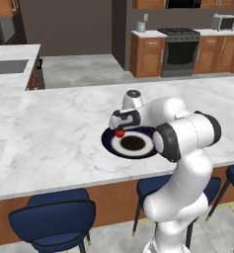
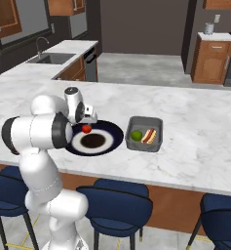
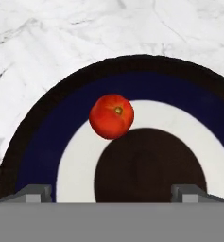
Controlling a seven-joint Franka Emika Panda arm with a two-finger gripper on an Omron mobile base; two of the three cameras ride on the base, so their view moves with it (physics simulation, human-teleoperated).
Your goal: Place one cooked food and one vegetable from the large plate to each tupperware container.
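Observation:
The large plate [image 1: 140, 148] [image 2: 114, 133] [image 3: 42, 142] is round and dark navy with a pale ring and a dark centre, and it lies on the marble counter. A red tomato [image 1: 120, 133] [image 2: 86, 128] [image 3: 111, 116] sits on its ring. A little above the plate hovers my gripper [image 3: 111, 193], looking straight down, its jaws open and empty, the tomato just ahead of them. To the right of the plate a grey tupperware container [image 2: 156, 142] holds a green round vegetable [image 2: 136, 135] and a hot dog [image 2: 149, 135].
The marble island counter [image 1: 54, 123] [image 2: 200, 141] stretches wide around the plate. Blue stools [image 1: 54, 220] [image 2: 114, 207] stand along its near edge. A sink [image 2: 48, 58] lies on the far left counter. Cabinets and a stove [image 1: 180, 49] line the back wall.

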